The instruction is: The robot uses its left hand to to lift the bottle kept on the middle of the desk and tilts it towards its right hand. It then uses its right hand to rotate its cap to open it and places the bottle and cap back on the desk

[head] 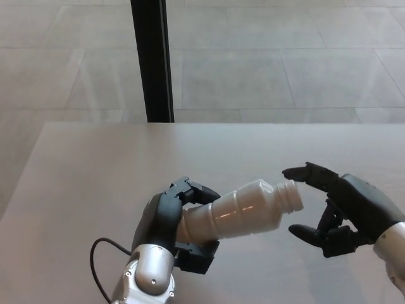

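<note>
A white ribbed bottle is held above the desk, lying nearly flat with its neck pointing right and slightly up. My left hand is shut on its base end. The threaded neck shows bare, with no cap on it, and no cap is visible anywhere. My right hand is open just right of the neck, one finger above the mouth and one below, close to it but apart.
A black vertical post stands behind the desk's far edge. Tiled floor lies beyond. A black cable loops by my left wrist near the front edge.
</note>
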Controlling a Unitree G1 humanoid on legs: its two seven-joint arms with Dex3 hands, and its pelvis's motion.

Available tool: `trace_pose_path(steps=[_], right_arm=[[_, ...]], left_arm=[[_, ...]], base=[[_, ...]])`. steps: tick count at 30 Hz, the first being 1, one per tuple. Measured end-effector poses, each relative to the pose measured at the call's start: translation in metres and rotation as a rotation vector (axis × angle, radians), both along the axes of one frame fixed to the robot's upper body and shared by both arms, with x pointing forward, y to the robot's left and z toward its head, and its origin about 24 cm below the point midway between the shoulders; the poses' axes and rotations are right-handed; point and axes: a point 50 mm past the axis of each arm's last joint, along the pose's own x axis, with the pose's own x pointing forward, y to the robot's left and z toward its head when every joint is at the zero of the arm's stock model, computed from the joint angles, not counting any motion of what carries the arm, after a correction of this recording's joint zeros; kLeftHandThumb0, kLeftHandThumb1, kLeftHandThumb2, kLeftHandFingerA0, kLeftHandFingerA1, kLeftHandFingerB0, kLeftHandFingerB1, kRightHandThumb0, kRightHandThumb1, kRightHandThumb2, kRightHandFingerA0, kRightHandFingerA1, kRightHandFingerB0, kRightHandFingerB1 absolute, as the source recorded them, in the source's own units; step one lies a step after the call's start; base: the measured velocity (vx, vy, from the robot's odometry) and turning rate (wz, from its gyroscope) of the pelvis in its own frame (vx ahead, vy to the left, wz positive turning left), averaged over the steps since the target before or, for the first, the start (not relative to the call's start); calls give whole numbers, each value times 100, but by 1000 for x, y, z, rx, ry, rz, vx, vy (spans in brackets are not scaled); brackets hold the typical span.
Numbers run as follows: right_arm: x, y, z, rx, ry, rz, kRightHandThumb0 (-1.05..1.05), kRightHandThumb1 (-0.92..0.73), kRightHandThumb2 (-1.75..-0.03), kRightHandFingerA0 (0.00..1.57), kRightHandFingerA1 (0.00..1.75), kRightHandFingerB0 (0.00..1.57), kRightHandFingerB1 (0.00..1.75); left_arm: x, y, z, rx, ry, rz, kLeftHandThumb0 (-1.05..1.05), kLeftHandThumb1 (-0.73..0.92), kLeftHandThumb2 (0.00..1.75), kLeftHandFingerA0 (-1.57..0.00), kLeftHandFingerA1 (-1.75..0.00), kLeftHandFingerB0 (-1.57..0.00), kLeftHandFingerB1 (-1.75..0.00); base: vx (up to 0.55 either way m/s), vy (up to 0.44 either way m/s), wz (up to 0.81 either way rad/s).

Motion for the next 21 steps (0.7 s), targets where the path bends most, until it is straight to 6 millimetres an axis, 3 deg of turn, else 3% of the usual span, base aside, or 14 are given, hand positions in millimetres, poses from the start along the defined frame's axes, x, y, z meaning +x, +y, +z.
trace_pose_path(steps=[1,4,5,6,8,9,10,11,12,13,14,18,19,21], right_arm=[[3,0,5,1,-11,-9,-70,-67,-60,99,110,18,31],[7,-2,12,10,-23,-27,-69,-66,-60,101,107,20,31],[8,-3,14,14,-26,-32,-78,-55,-88,103,105,15,44],[10,-4,16,17,-29,-37,-70,-65,-60,103,108,20,33],[11,-6,18,22,-32,-46,-70,-65,-60,103,109,20,33],[11,-7,17,23,-31,-50,-69,-65,-60,103,109,22,33],[11,-7,18,24,-30,-53,-70,-65,-60,105,109,24,33],[12,-8,18,25,-31,-54,-70,-51,-89,104,105,19,46],[12,-8,18,25,-31,-54,-70,-51,-89,104,105,19,46],[12,-8,18,26,-31,-55,-68,-64,-60,105,96,28,32],[11,-8,18,27,-30,-55,-73,-54,-88,103,98,23,45],[10,-9,15,27,-18,-54,-70,-52,-89,102,94,25,46],[9,-9,14,25,-13,-53,-65,-62,-59,102,84,33,34],[8,-10,11,25,-1,-50,-63,-63,-60,101,85,36,34]], left_arm=[[-1,1,-1,7,2,-2,10,58,136,-89,-175,-74,-158],[-1,2,-1,11,-9,0,9,55,136,-91,-175,-74,-156],[0,2,0,14,-13,0,4,56,141,-104,-175,-82,-145],[0,2,0,16,-18,-3,3,57,139,-104,-175,-82,-145],[0,2,1,18,-26,-7,3,57,138,-104,-175,-82,-144],[0,1,1,20,-28,-10,9,58,134,-90,-175,-71,-158],[0,1,1,20,-29,-10,4,60,135,-105,-175,-80,-144],[0,1,1,19,-29,-9,4,59,136,-106,-175,-81,-143],[0,1,1,16,-31,-7,4,59,136,-106,-175,-81,-143],[0,1,1,12,-32,-6,9,59,135,-91,-175,-71,-159],[0,0,1,6,-32,-4,10,59,134,-91,-175,-71,-158],[0,0,1,5,-32,-2,10,58,135,-90,-175,-70,-160],[0,0,1,5,-32,-3,10,58,136,-91,-175,-71,-160],[0,0,0,7,-29,-3,9,58,135,-90,-175,-71,-159]], base=[[0,0,0],[0,0,0],[0,0,0],[0,0,0],[0,0,0],[0,0,0],[0,0,0],[0,0,0],[0,0,0],[0,0,0],[0,0,0],[0,0,0],[0,0,0],[0,0,0]])
